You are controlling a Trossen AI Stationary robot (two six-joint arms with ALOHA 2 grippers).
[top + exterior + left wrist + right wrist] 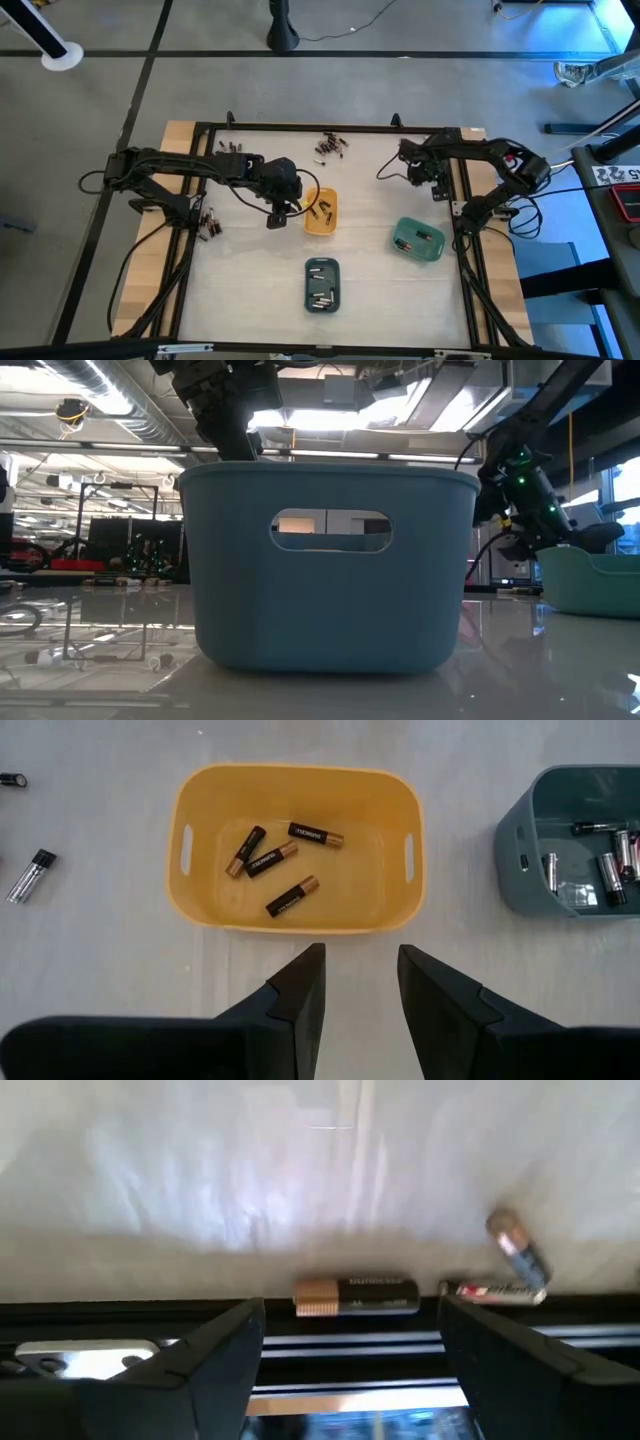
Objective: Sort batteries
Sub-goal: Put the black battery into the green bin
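My left gripper is open and holds nothing. It hovers just left of the orange tray, where several black-and-copper batteries lie. The slate-blue tray holds several silvery batteries. My right gripper is open near the table's right rail. Its fingers stand on either side of a black-and-copper battery lying against the black rail, without touching it. Two more batteries lie beside it. The green tray holds a few cells.
Loose batteries lie in a pile near the far edge, by the far left corner and at the left rail. Two show beside the orange tray. A black frame rail borders the table. The low view is blocked by the slate-blue tray.
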